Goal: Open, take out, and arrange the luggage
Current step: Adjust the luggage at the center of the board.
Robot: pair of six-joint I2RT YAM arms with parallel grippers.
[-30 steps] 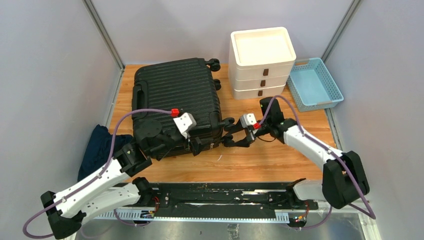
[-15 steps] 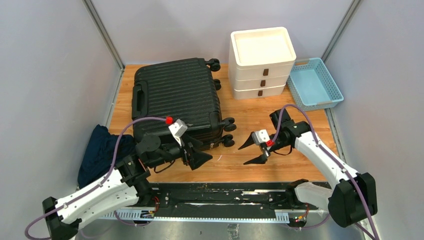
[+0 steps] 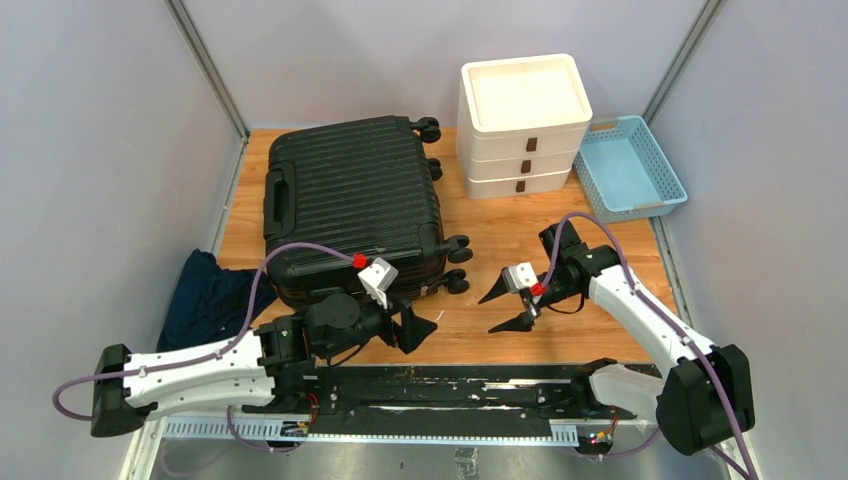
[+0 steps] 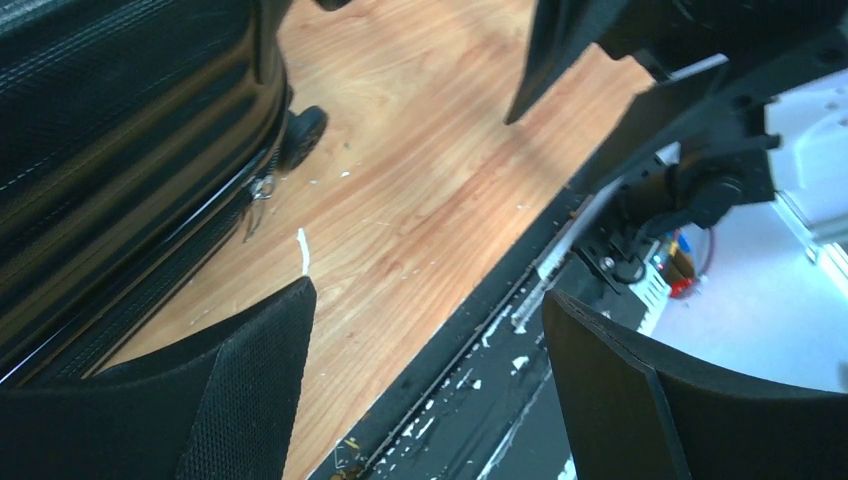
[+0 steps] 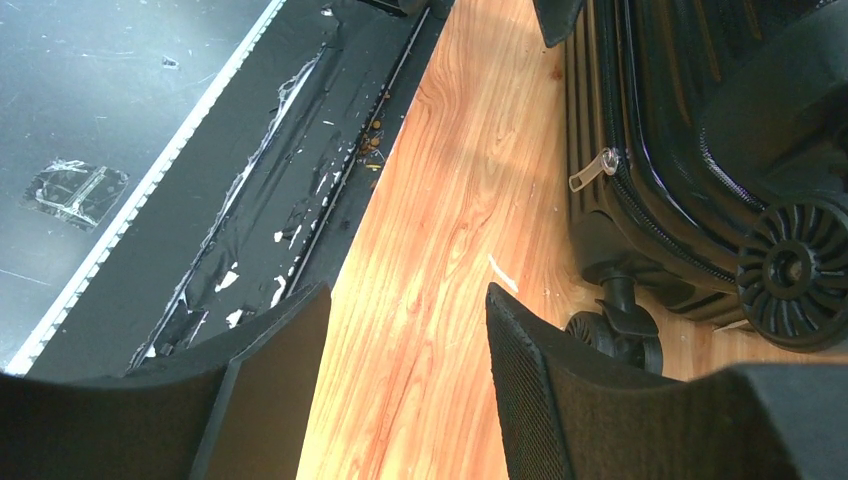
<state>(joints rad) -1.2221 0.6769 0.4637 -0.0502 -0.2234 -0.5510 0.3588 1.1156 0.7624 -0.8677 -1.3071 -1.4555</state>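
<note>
The luggage (image 3: 350, 200) is a black ribbed suitcase lying flat and closed on the wooden table, wheels to the right. My left gripper (image 3: 422, 328) is open and empty, well above the table's near edge, just in front of the suitcase's near right corner. In the left wrist view (image 4: 428, 295) the suitcase side (image 4: 120, 150) and its zipper pull (image 4: 262, 190) lie ahead on the left. My right gripper (image 3: 497, 312) is open and empty, right of the near wheels. In the right wrist view (image 5: 408, 295) the suitcase (image 5: 680, 120), a zipper pull (image 5: 590, 170) and a wheel (image 5: 790, 270) show.
A white stacked drawer unit (image 3: 525, 125) stands at the back right, with a light-blue mesh basket (image 3: 630, 165) beside it. A dark blue cloth (image 3: 210, 300) hangs off the table's left side. A black rail (image 3: 450, 385) runs along the near edge.
Both grippers have drawn back from the suitcase's near right corner. The left arm dropped lower toward the near edge. The right gripper moved right and nearer, then held still.
</note>
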